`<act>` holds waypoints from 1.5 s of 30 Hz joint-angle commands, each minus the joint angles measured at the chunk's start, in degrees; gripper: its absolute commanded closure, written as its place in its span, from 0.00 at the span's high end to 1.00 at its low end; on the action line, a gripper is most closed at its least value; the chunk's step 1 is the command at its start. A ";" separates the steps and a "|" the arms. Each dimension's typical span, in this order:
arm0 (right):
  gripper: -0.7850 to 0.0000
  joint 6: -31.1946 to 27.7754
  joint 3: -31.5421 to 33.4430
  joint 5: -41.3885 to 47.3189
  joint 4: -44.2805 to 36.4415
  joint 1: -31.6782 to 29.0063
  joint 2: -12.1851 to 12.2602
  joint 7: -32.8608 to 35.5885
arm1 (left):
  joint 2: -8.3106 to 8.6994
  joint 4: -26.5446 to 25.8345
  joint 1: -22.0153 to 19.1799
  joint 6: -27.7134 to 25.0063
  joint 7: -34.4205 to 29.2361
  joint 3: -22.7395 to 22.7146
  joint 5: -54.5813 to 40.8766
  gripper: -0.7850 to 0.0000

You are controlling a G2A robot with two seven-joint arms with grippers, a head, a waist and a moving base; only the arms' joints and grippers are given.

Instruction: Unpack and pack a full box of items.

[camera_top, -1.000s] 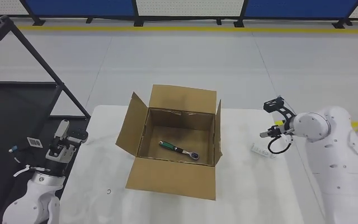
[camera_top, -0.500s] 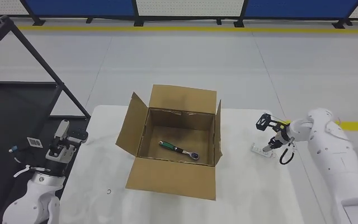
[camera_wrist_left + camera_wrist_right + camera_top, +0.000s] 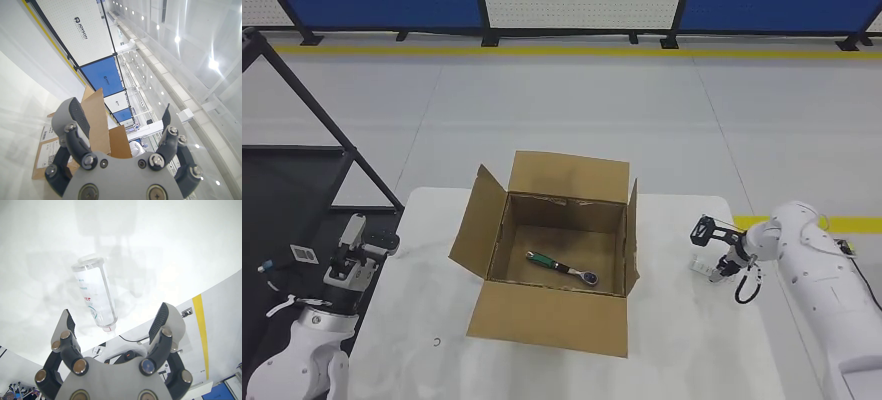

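One cardboard box [image 3: 552,250] is standing open in the middle of the white counter [image 3: 422,300], its flaps spreading outward. One ratchet wrench [image 3: 562,268] with a green handle is lying on the box floor, slanting across it.

One clear plastic bottle [image 3: 94,294] is lying on its side on the counter to the right of the box, near the counter's right edge and well apart from the cardboard. It is wearing a single white printed label with small teal lines and a red mark; the print is too small to make out.

The right end effector [image 3: 115,310] is hovering just over the bottle, its two ribbed black pads [image 3: 157,317] standing wide apart and gripping nothing. The bottle is lying just ahead of the fingertips rather than between them, its narrow end pointing back toward the gap.

The left end effector [image 3: 121,106] is sitting by the counter's left edge, well apart from the box, pointing upward. It is spread wide and holding nothing.

In the left wrist view, one outer wall of the box is carrying two white stickers [image 3: 48,149], one above the other, both bearing barcode-like printing.
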 commanded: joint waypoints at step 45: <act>0.00 22.22 4.82 14.23 -62.54 -8.11 2.84 26.08 | 0.00 0.00 0.00 0.00 0.00 0.00 0.00 1.00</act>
